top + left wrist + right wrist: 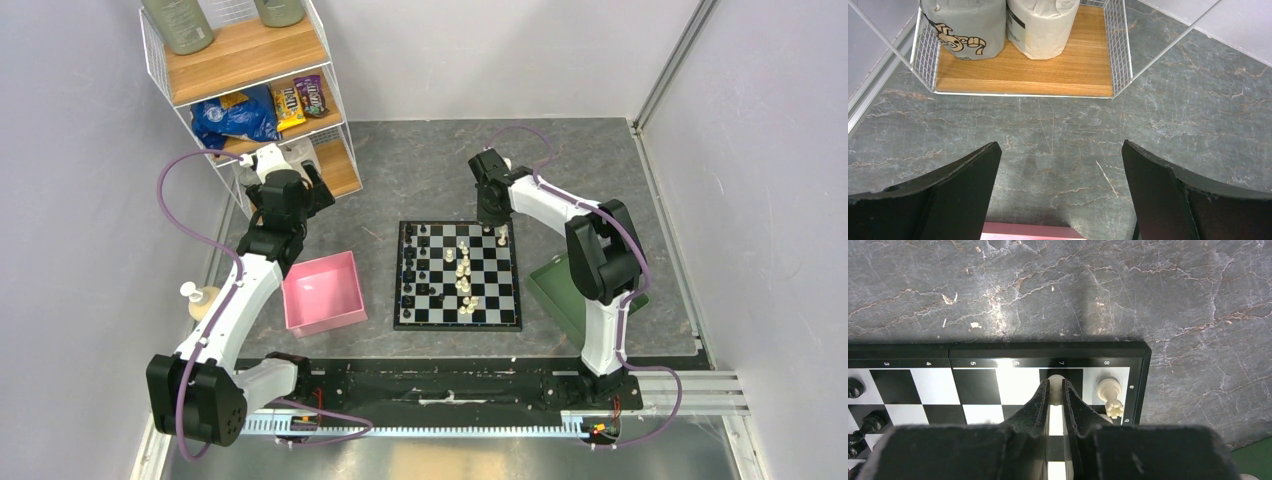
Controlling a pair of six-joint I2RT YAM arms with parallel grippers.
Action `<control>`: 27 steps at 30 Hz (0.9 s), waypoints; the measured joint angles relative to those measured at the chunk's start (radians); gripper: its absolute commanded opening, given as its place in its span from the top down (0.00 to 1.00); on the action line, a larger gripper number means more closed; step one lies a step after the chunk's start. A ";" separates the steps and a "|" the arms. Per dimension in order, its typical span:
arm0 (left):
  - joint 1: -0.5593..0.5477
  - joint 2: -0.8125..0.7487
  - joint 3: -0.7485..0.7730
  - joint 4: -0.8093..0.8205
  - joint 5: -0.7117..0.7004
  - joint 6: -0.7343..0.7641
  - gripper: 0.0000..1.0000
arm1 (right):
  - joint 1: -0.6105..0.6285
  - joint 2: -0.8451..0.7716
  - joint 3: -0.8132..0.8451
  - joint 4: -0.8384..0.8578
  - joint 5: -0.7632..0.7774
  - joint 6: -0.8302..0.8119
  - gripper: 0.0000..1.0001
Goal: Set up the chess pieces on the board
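The chequered board lies mid-table, with black chess pieces down its left side and white chess pieces in a loose column right of centre. My right gripper is shut on a cream-white piece over the black square by the 7 mark at the board's far edge. A white rook stands one square to its right, in the corner. In the top view the right gripper hangs over the far right corner. My left gripper is open and empty above bare stone near the shelf.
A pink tray sits left of the board, its rim under my left gripper. A green tray lies right of the board. A wire shelf with snack bags stands back left; a grey bag and a white bag stand on its bottom level.
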State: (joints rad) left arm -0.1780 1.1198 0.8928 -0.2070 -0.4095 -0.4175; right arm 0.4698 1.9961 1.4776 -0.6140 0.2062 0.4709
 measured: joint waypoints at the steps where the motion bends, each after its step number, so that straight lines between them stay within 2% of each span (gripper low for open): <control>1: 0.000 0.000 0.000 0.000 0.000 0.000 0.00 | 0.000 0.000 0.000 0.000 0.000 0.000 0.82; 5: 0.000 0.000 0.000 0.000 0.000 0.000 0.00 | 0.000 -0.001 -0.004 0.004 -0.001 0.000 0.78; 8: 0.000 0.000 0.000 0.000 0.000 0.000 0.00 | 0.000 -0.005 -0.011 0.009 -0.001 0.000 0.67; 15: 0.000 0.000 0.000 0.000 0.001 0.000 0.00 | 0.000 -0.012 -0.014 0.002 -0.012 -0.013 0.59; 22: 0.000 0.000 0.000 0.000 0.004 0.000 0.00 | 0.019 -0.077 0.005 -0.027 -0.032 -0.043 0.56; 27: 0.000 0.001 0.000 0.000 0.016 0.000 0.00 | 0.086 -0.106 0.012 -0.030 -0.042 -0.045 0.56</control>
State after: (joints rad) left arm -0.1780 1.1206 0.8928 -0.2066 -0.3931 -0.4179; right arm 0.5556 1.8904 1.4895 -0.6437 0.1638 0.4263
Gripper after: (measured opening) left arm 0.994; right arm 0.438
